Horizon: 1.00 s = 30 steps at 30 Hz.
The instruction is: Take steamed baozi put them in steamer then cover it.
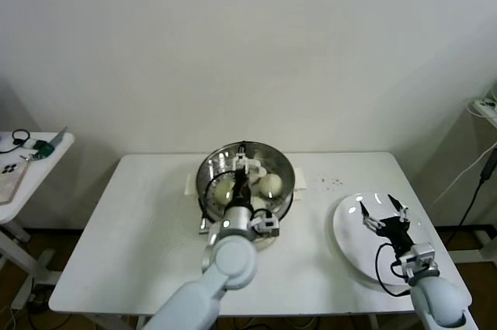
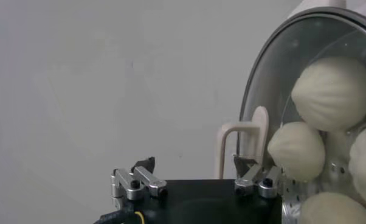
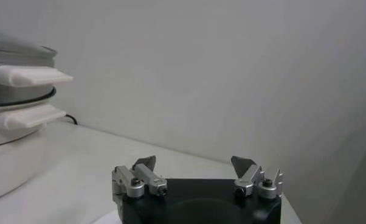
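My left gripper (image 1: 247, 165) hangs open at frame centre over the steamer (image 1: 286, 165), the glass lid (image 2: 262, 91) on and baozi (image 1: 269, 184) inside. My right gripper (image 1: 382, 213), open at lower right above the plate (image 1: 345, 237), is farther off.

Wall: plain off-white wall (image 1: 248, 50), bare, behind the work area.
Counter: white rectangular counter (image 1: 124, 237), standing against the wall.
Side table: small white side table (image 1: 39, 161) at far left, with small items on top.
Cables: dark cables (image 1: 477, 182) hanging at right edge.
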### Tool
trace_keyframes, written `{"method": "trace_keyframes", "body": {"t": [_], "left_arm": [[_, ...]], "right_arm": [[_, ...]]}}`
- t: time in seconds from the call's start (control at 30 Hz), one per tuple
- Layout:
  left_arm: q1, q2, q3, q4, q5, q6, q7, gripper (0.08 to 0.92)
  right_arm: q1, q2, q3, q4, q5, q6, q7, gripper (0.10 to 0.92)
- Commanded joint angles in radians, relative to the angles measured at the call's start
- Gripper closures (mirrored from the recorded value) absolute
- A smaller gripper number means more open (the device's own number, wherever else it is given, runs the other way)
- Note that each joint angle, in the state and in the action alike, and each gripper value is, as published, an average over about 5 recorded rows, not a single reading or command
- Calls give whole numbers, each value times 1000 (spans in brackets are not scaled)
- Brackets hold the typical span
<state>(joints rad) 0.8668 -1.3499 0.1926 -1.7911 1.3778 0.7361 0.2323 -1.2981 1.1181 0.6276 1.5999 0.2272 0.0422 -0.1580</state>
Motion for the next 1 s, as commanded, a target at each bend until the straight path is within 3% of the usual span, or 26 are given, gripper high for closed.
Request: {"method": "trace_keyframes", "body": {"t": [0.03, 0.3, 0.53, 0.8, 1.0], "left_arm": [[56, 77, 3, -140, -86, 49, -11, 182], [154, 123, -51, -250, -182, 43, -66, 177], [332, 191, -210, -389, -400, -44, -211, 177], [558, 175, -528, -434, -894, -356, -514, 177], [718, 87, -769, -410, -1162, -599, -527, 177]], "right_arm": [[2, -1, 1, 1, 2, -10, -2, 203], [0, -7, 8, 0, 0, -8, -4, 203], [-2, -11, 9, -1, -5, 0, -11, 203], [-17, -17, 12, 16, 1, 18, -14, 203], [-34, -18, 22, 19, 29, 39, -15, 203]]}}
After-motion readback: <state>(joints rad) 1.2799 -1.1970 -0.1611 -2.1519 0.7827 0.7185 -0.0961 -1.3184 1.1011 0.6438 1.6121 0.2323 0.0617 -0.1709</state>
